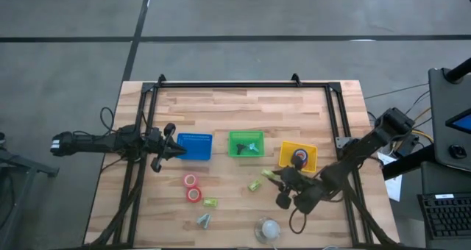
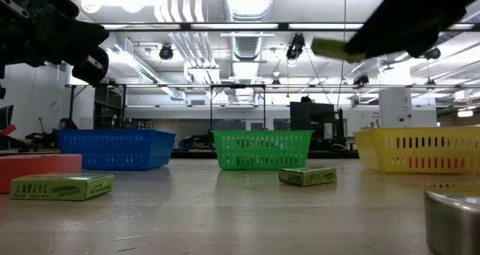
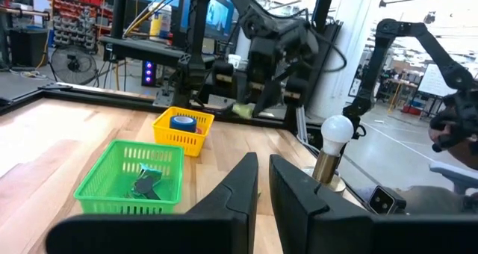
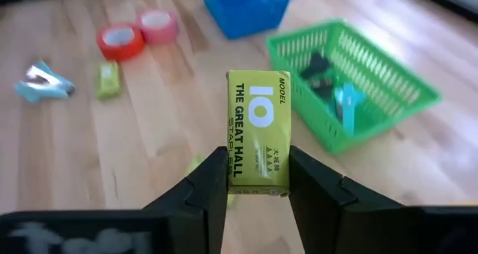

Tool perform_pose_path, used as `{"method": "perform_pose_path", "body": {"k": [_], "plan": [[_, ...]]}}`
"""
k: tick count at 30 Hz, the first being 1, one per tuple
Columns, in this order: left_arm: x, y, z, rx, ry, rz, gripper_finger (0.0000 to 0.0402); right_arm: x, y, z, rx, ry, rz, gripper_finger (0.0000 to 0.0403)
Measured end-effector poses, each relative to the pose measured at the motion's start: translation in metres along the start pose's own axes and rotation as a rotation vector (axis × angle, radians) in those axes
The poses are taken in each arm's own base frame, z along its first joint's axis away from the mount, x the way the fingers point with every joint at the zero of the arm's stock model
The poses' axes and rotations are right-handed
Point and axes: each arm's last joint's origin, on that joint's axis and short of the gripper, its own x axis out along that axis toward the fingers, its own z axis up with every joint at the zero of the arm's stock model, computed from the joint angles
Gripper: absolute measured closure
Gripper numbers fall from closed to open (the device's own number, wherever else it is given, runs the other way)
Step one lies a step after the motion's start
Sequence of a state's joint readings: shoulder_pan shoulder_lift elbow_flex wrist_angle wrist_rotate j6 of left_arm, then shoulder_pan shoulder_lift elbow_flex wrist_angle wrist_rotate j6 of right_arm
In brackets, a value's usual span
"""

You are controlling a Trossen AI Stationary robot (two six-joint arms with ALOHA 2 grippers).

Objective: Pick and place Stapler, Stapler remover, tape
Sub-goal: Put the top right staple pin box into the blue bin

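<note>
My right gripper [image 4: 258,181] is shut on a small yellow-green staple box [image 4: 258,131], the task's stapler item, above the table in front of the yellow basket [image 1: 297,156]. A dark blue tape roll [image 3: 182,123] lies in that basket. Two red tape rolls [image 1: 192,187] lie flat on the wood. A pale blue stapler remover [image 1: 203,220] lies near the front edge. Two more staple boxes [image 1: 210,203] [image 1: 255,184] lie on the table. My left gripper [image 3: 263,187] waits at the table's left by the blue basket [image 1: 194,145], shut on nothing. My right gripper pinches the staple box by its two long sides, at the end nearest the wrist [image 4: 258,183], between the two fingers [image 4: 213,181]. The fingers come slanting down from the table's right side and lie along the box. The box sticks out past the fingertips, lifted clear of the table.
The green basket [image 1: 245,143] in the middle holds dark items and a pale blue one. A white bulb on a metal base [image 1: 268,229] stands at the front edge near my right arm. A black frame [image 1: 243,84] runs round the table's far and side edges.
</note>
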State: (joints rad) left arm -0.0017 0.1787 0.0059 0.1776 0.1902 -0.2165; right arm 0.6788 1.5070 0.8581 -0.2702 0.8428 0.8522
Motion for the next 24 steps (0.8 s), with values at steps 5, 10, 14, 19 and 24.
{"method": "perform_pose_path", "body": {"k": [5,10,14,19,24], "plan": [[0.000,0.000,0.000,0.000,0.000,0.001,0.0360,-0.008,0.000,0.013,-0.044,-0.061,0.032,0.0291],[0.000,0.000,0.000,0.000,-0.001,0.000,0.0360,-0.015,0.001,0.023,-0.085,-0.114,0.061,0.0291],[0.000,0.000,0.000,0.000,0.000,0.000,0.0360,-0.019,-0.001,0.029,-0.107,-0.143,0.065,0.0287],[0.000,0.000,0.000,0.000,-0.001,0.000,0.0360,-0.021,-0.005,0.036,-0.102,-0.159,0.054,0.0291],[0.000,0.000,0.001,-0.071,-0.013,0.002,0.0360,-0.022,-0.012,0.045,-0.135,-0.172,0.047,0.0289]]}}
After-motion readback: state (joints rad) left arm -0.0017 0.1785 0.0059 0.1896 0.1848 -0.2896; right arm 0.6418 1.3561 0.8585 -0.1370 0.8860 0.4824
